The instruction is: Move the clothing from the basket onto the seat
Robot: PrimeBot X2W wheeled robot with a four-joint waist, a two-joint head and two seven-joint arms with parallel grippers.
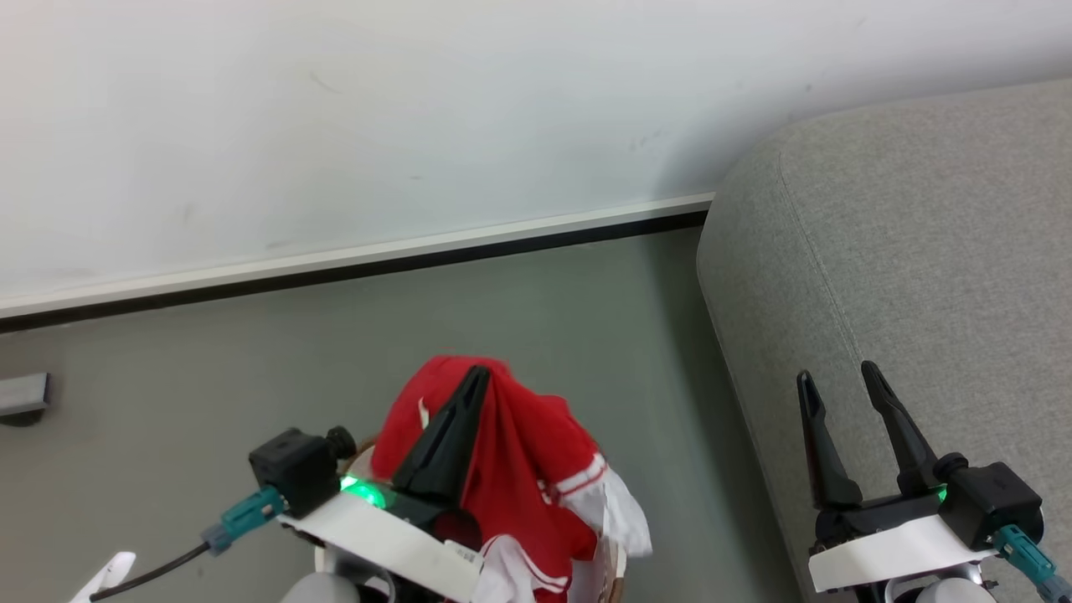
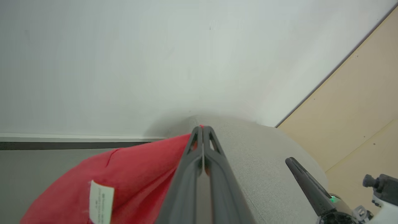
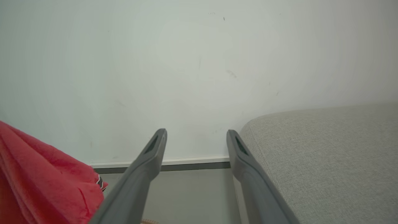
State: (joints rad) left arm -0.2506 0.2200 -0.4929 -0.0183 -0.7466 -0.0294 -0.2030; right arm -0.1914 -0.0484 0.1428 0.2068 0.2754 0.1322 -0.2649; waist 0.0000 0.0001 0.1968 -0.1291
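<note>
Red clothing (image 1: 519,477) with white panels and striped trim, pinched at its peak by the left gripper (image 1: 480,377), both long dark fingers pressed flat together on the fabric. Hangs from that pinch in loose folds above the grey floor (image 1: 544,318), apart from the sofa (image 1: 921,251) to the right. Drapes over the basket (image 1: 618,579), hiding most of it, with brown rim showing by the left gripper and beside the white hem, at the bottom edge of the head view. Seen along the left wrist: left gripper (image 2: 202,128) closed to a single point, a fleck of red at the very tip, the clothing (image 2: 130,174) falling away to the left, with a small white label (image 2: 101,202) on it, print too blurred to read. Past the tips, the rounded end of the sofa (image 2: 248,161) against the white wall (image 2: 155,62). Spread wide and holding nothing, the right gripper (image 1: 837,373), poised over the sofa's side edge nearest the floor, near its rounded corner. Seen along the right wrist: right gripper (image 3: 196,132) with jaws well apart, grey woven sofa (image 3: 326,161) on the right, red clothing (image 3: 40,177) at the lower left, white skirting board (image 3: 192,161) with a dark strip beneath it showing between the two fingers, at the foot of the wall
</note>
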